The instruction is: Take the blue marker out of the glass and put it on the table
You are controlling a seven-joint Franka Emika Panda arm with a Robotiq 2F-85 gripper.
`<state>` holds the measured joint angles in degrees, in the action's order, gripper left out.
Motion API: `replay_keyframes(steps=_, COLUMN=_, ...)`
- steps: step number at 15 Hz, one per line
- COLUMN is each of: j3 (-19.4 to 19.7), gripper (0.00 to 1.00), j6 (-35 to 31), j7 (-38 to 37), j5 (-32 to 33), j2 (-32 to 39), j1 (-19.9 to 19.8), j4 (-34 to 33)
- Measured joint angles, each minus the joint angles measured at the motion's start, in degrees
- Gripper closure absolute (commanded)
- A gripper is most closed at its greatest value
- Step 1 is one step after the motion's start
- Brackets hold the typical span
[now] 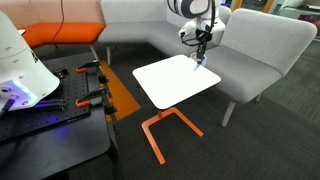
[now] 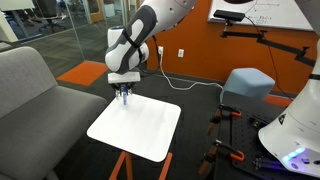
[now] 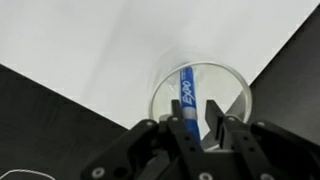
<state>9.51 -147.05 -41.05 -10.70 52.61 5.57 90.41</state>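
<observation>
The blue marker [image 3: 187,93] stands inside the clear glass [image 3: 230,85], seen from above in the wrist view. The glass stands at a far corner of the white table [image 1: 175,85], which also shows in an exterior view [image 2: 140,128]. My gripper [image 3: 196,116] hangs straight over the glass with its fingers down on either side of the marker. The left finger is against the marker and a gap shows at the right finger, so the gripper is open. In both exterior views the gripper [image 1: 200,52] [image 2: 124,90] sits right above the glass [image 1: 199,63] [image 2: 124,99].
A grey sofa [image 1: 250,50] wraps round the table's far sides, close behind the arm. A black workbench [image 1: 50,110] with orange clamps stands on the other side. The table's orange tube frame [image 1: 165,125] rests on dark carpet.
</observation>
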Motion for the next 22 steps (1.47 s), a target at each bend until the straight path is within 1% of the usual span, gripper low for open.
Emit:
replay_keyframes(steps=1, j3=0.1, gripper=0.94, j6=0.0, j7=0.0, j5=0.0, j2=0.2, j1=0.0, j4=-0.2)
replay_keyframes(steps=2, j3=0.2, gripper=0.99, j6=0.0, j7=0.0, j5=0.0, j2=0.3, j1=0.1, j4=-0.3)
replay_keyframes(steps=3, j3=0.2, gripper=0.98, j6=0.0, j7=0.0, j5=0.0, j2=0.5, j1=0.1, j4=-0.6)
replay_keyframes(steps=4, j3=0.3, gripper=0.95, j6=0.0, j7=0.0, j5=0.0, j2=0.5, j1=0.1, j4=-0.8)
replay_keyframes(steps=7, j3=0.3, gripper=0.95, j6=0.1, j7=0.0, j5=0.1, j2=0.5, j1=0.5, j4=-1.4)
replay_keyframes(steps=10, j3=1.3, gripper=0.95, j6=0.9, j7=0.0, j5=0.3, j2=0.1, j1=1.6, j4=-2.1)
replay_keyframes(steps=14, j3=3.8, gripper=0.95, j6=6.2, j7=-1.6, j5=1.7, j2=-2.9, j1=3.6, j4=-2.4)
replay_keyframes(steps=18, j3=4.5, gripper=0.95, j6=12.8, j7=-2.9, j5=3.7, j2=-9.3, j1=4.1, j4=-2.1)
replay_keyframes(steps=20, j3=5.4, gripper=0.95, j6=15.3, j7=-5.9, j5=5.8, j2=-12.2, j1=4.2, j4=-1.4)
replay_keyframes(steps=22, j3=6.1, gripper=0.95, j6=18.1, j7=-8.5, j5=6.5, j2=-14.4, j1=3.8, j4=0.1)
